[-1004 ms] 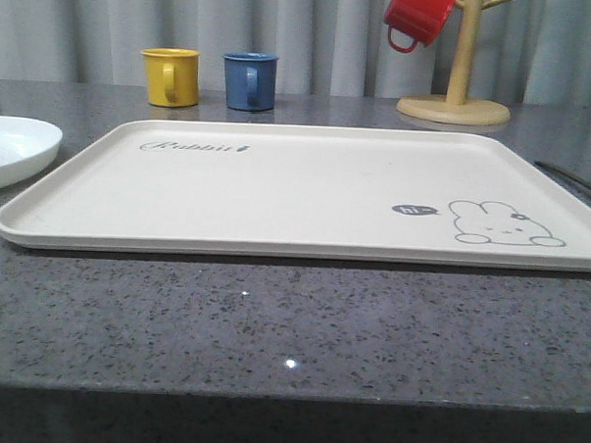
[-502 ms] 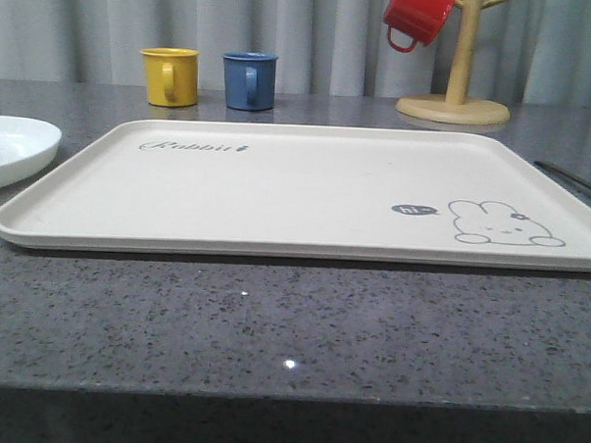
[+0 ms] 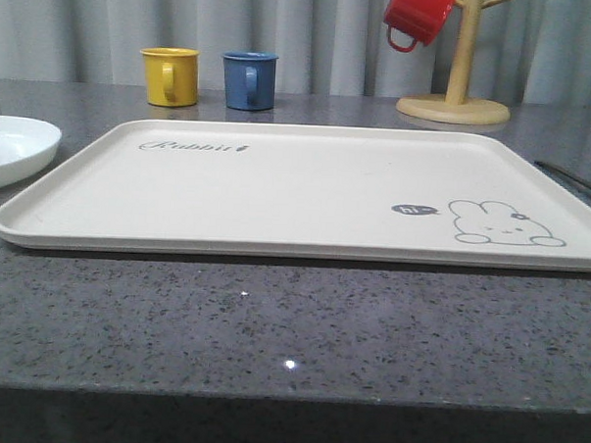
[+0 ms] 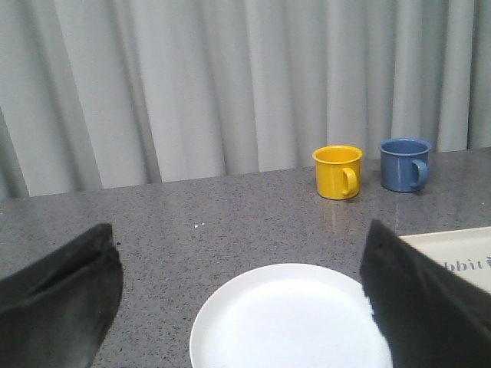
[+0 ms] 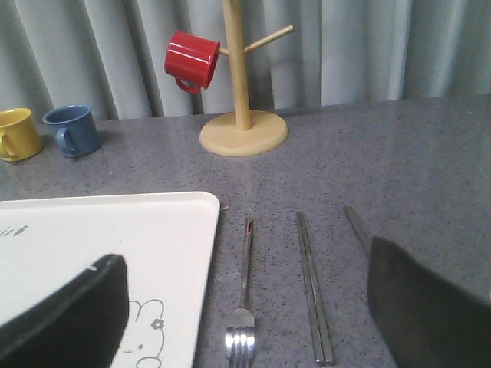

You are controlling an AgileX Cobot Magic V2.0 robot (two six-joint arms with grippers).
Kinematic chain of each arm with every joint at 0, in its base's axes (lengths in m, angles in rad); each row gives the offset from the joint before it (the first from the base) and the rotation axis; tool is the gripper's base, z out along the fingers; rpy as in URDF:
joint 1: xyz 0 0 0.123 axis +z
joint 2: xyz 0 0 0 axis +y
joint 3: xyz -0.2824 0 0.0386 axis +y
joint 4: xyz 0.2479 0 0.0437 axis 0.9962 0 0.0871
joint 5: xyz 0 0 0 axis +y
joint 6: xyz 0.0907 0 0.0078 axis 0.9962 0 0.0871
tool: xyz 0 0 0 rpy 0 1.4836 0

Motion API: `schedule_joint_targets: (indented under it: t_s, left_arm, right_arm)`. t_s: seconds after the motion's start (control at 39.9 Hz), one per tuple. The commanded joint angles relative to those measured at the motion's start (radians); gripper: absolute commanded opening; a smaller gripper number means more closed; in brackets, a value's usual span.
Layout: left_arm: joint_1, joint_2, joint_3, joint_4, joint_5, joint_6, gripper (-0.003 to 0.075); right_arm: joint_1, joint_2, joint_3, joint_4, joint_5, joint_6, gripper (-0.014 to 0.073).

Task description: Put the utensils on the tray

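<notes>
Grey speckled stone counter; pale pleated curtain behind.

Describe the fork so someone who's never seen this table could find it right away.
Start at the big cream tray with the rabbit drawing. On the grey counter just off its edge lies the fork, next to the chopsticks. It alone ends in tines.

Yellow mug beside blue mug — red mug hangs on rack.
</notes>
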Motion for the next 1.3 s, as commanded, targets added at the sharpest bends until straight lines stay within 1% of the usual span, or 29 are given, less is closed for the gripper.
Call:
schedule_joint_targets:
  t_s: [0.0, 0.13, 0.25, 0.35, 0.43, 0.5, 0.58, 0.68, 0.85, 0.93, 1.18, 1.23, 1.28]
  left_arm:
    - [0.003, 0.035, -0.037, -0.017, -0.090, -0.006, 0.0608]
    - [-0.005, 0.120, -0.083, -0.049, -0.069, -0.006, 0.0608]
    - [-0.050, 0.256, -0.192, -0.052, 0.063, -0.006, 0.0608]
    - [-0.110, 0.399, -0.312, -0.052, 0.224, 0.053, 0.0608]
    - [-0.164, 0.520, -0.409, -0.052, 0.377, 0.102, 0.0608]
    - [-0.212, 0.654, -0.503, -0.052, 0.535, 0.123, 0.0608]
    - [-0.244, 0.749, -0.569, -0.052, 0.639, 0.156, 0.0608]
    - [-0.267, 0.878, -0.637, -0.027, 0.752, 0.160, 0.0608]
    - [-0.273, 1.047, -0.704, 0.023, 0.824, 0.160, 0.0608]
    - [-0.273, 1.106, -0.717, 0.046, 0.830, 0.160, 0.0608]
    - [-0.273, 1.221, -0.717, 0.038, 0.837, 0.160, 0.0606]
    - [-0.273, 1.227, -0.717, 0.038, 0.844, 0.160, 0.0582]
    - [-0.273, 1.231, -0.717, 0.038, 0.850, 0.160, 0.0520]
  right_arm:
    - [-0.005, 0.019, -0.035, 0.004, -0.079, -0.007, 0.0654]
    - [-0.005, 0.019, -0.035, 0.004, -0.079, -0.007, 0.0654]
    - [-0.005, 0.019, -0.035, 0.004, -0.079, -0.007, 0.0654]
    - [-0.005, 0.019, -0.035, 0.004, -0.079, -0.007, 0.0654]
    - [-0.005, 0.019, -0.035, 0.004, -0.079, -0.007, 0.0654]
    - [-0.005, 0.019, -0.035, 0.004, -0.079, -0.007, 0.0654]
    - [-0.005, 0.019, -0.035, 0.004, -0.079, -0.007, 0.0654]
    - [-0.005, 0.019, -0.035, 0.004, -0.079, -0.007, 0.0654]
    - [-0.005, 0.019, -0.035, 0.004, -0.079, -0.007, 0.0654]
    - [-0.005, 0.019, -0.035, 0.004, -0.079, -0.007, 0.0654]
    - [-0.005, 0.019, -0.035, 0.004, -0.078, -0.007, 0.0654]
    - [-0.005, 0.019, -0.035, 0.004, -0.078, -0.007, 0.0654]
    - [-0.005, 0.019, -0.035, 0.004, -0.078, -0.007, 0.0654]
